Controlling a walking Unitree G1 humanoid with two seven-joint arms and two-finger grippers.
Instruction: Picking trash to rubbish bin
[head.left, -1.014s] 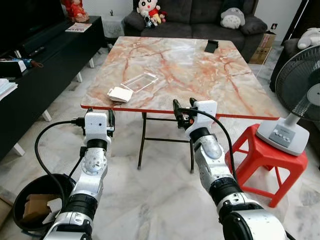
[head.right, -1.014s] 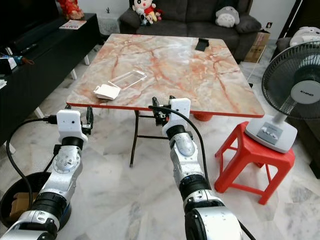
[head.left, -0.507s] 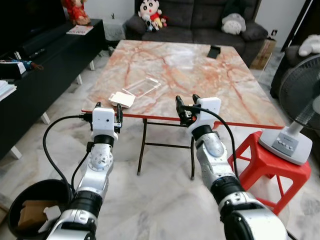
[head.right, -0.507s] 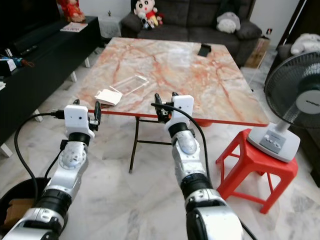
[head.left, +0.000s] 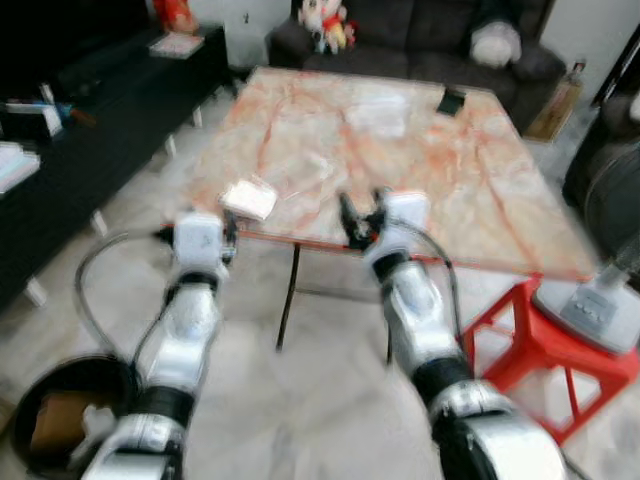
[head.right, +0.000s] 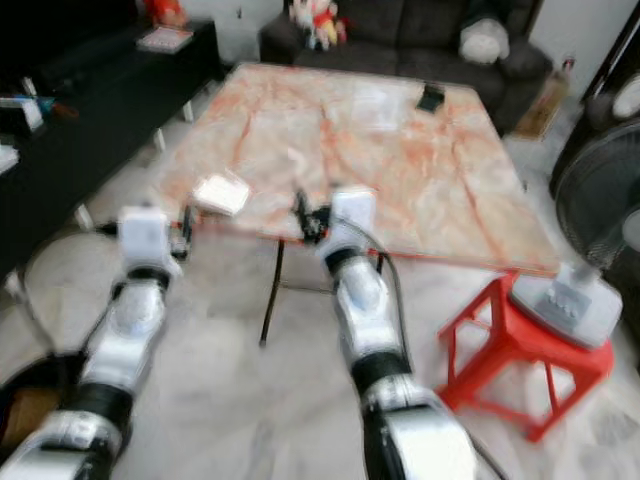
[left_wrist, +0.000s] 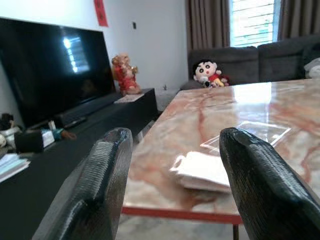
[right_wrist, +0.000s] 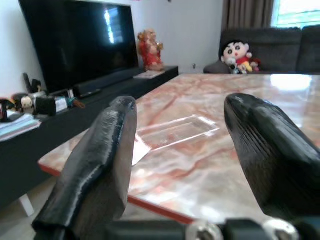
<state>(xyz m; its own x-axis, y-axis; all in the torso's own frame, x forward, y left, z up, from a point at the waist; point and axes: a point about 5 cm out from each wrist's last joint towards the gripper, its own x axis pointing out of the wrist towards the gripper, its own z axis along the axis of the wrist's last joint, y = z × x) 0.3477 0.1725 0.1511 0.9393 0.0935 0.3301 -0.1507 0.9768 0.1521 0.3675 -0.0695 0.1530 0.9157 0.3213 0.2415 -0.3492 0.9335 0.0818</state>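
Clear plastic tray (right_wrist: 176, 131) beyond white packet (left_wrist: 205, 170); both grippers' fingers (left_wrist: 102, 190) spread, empty.

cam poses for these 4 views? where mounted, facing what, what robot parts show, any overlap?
Left eye: head, looking down at the table; both arms, left tool, right tool, bin.
Right eye: stereo twin, same scene, blurred.
Left wrist: along its open fingers at the white packet near the table edge.
Right wrist: along its open fingers at the clear tray.
Shared: table, packet, tray, TV side.
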